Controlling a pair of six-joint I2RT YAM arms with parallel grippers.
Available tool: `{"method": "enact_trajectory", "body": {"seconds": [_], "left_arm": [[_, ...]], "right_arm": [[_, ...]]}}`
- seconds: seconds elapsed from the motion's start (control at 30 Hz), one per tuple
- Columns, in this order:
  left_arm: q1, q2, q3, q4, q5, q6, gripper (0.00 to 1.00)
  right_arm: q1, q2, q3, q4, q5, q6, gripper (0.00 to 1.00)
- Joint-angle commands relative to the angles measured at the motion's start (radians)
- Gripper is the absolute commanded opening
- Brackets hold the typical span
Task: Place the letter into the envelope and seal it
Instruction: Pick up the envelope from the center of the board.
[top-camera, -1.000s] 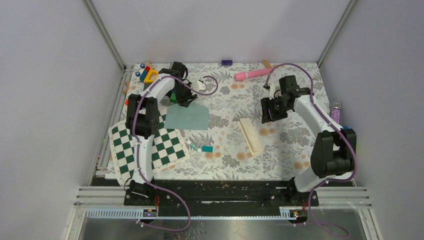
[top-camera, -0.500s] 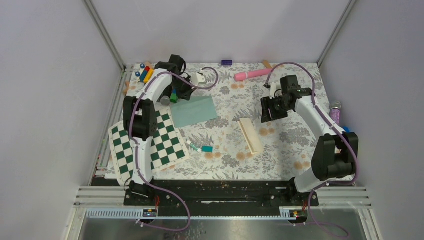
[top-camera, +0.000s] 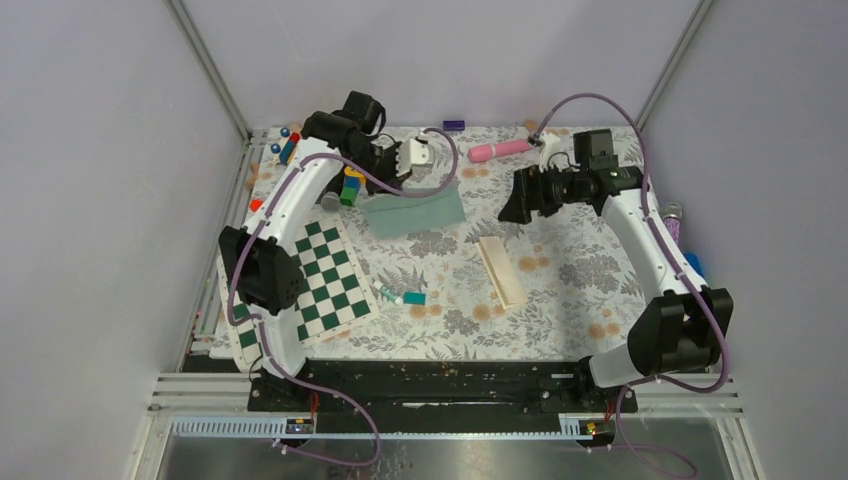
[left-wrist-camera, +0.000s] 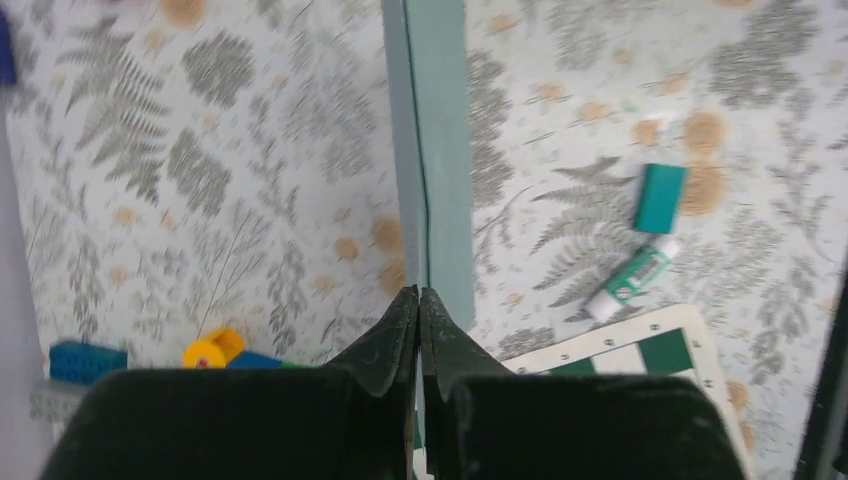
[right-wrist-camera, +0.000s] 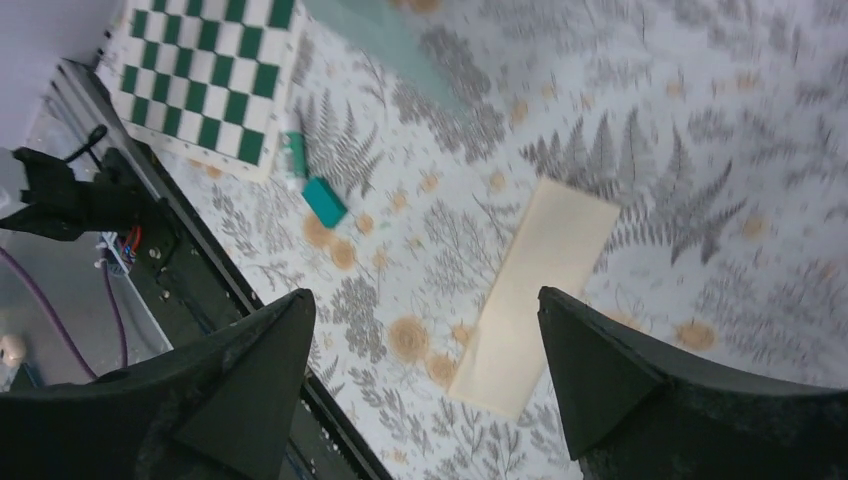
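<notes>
Checkerboard (top-camera: 322, 282) at left, pink cylinder (top-camera: 498, 150) far back, teal block (top-camera: 415, 298) centre

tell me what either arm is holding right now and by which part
The left gripper has its jaws shut on one edge of the envelope. The right gripper is open and holds nothing; the letter lies on the table.

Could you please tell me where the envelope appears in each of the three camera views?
Top external: the envelope sits left of centre, toward the far side of the table.
Left wrist: seen edge-on, running up the middle from the shut left tool.
Right wrist: only a blurred part at the top edge.
Shared landmark: the small teal block.
</notes>
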Motion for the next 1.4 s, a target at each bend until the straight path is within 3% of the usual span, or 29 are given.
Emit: {"method": "enact_trajectory", "body": {"seconds": [0.0, 0.23, 0.4, 0.63, 0.73, 0.93, 1.13, 1.3, 1.37], "left_arm": [[-0.094, -0.086, 0.007, -0.137, 0.090, 0.076, 0.00], [-0.194, -0.149, -0.034, -0.150, 0.116, 0.040, 0.00], [-0.201, -0.166, -0.018, -0.151, 0.153, 0.009, 0.00], [-0.209, -0.167, -0.016, -0.157, 0.174, -0.007, 0.00], [-0.212, -0.165, -0.017, -0.164, 0.179, -0.008, 0.00], [-0.220, -0.163, -0.017, -0.177, 0.168, -0.003, 0.00], [-0.227, -0.160, -0.030, -0.178, 0.138, 0.001, 0.00], [-0.227, -0.160, -0.020, -0.177, 0.140, -0.010, 0.00], [-0.227, -0.161, -0.010, -0.176, 0.149, -0.023, 0.08]], "right_arm": [[0.029, -0.052, 0.094, 0.146, -0.191, 0.042, 0.91], [0.183, -0.064, 0.094, 0.163, -0.130, -0.090, 0.97], [0.208, -0.052, 0.066, 0.168, -0.276, -0.072, 0.96], [0.305, -0.020, 0.027, 0.148, -0.194, -0.133, 0.92], [0.330, 0.013, 0.049, 0.116, -0.161, -0.150, 0.83], [0.336, 0.080, 0.135, 0.012, -0.177, -0.172, 0.47], [0.338, 0.107, 0.171, -0.053, -0.176, -0.201, 0.33], [0.338, 0.098, 0.167, -0.057, -0.170, -0.201, 0.12], [0.338, 0.096, 0.165, -0.057, -0.171, -0.197, 0.04]]}}
